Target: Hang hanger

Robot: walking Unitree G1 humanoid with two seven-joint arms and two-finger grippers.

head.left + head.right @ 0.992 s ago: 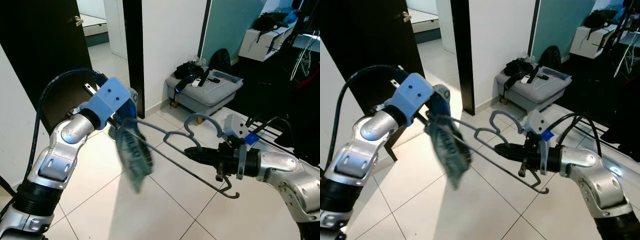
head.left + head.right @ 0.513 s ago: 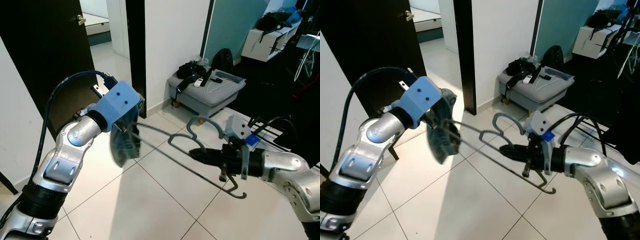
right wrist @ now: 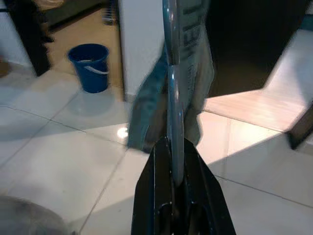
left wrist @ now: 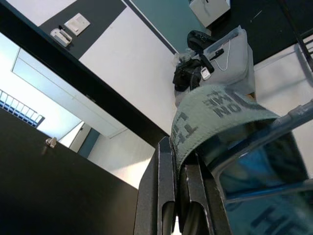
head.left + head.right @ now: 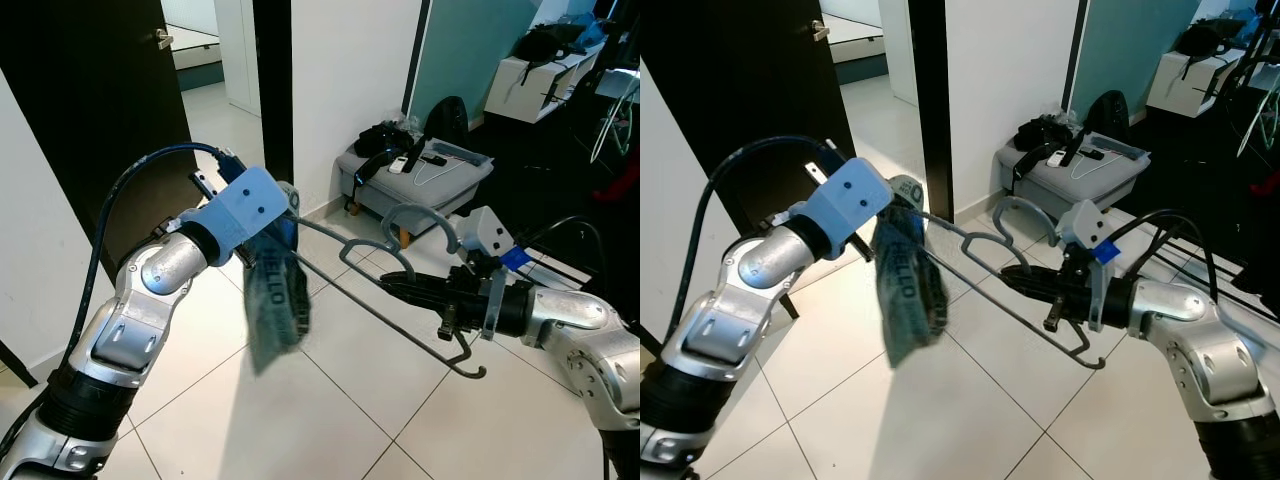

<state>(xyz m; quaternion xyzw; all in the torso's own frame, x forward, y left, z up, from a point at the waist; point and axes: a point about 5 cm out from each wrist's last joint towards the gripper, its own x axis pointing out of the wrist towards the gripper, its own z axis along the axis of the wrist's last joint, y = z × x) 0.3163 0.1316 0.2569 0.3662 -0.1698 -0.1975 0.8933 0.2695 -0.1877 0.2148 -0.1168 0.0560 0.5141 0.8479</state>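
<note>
Since prior frame cloth (image 5: 275, 310) swings down off left end of hanger (image 5: 400, 310), which spans both arms, long axis across body; left gripper (image 4: 178, 196) pinching cloth-draped end, right gripper (image 3: 172, 171) clamped near hanger's middle.

Open tiled floor (image 5: 300, 420) lay beneath both my arms, nothing on it. Ahead, a white wall (image 5: 350, 80) with a dark door frame (image 5: 270, 90) closed the way; a grey ottoman (image 5: 415, 185) heaped with bags stood against it. To my left a black door (image 5: 90, 110) stood open
</note>
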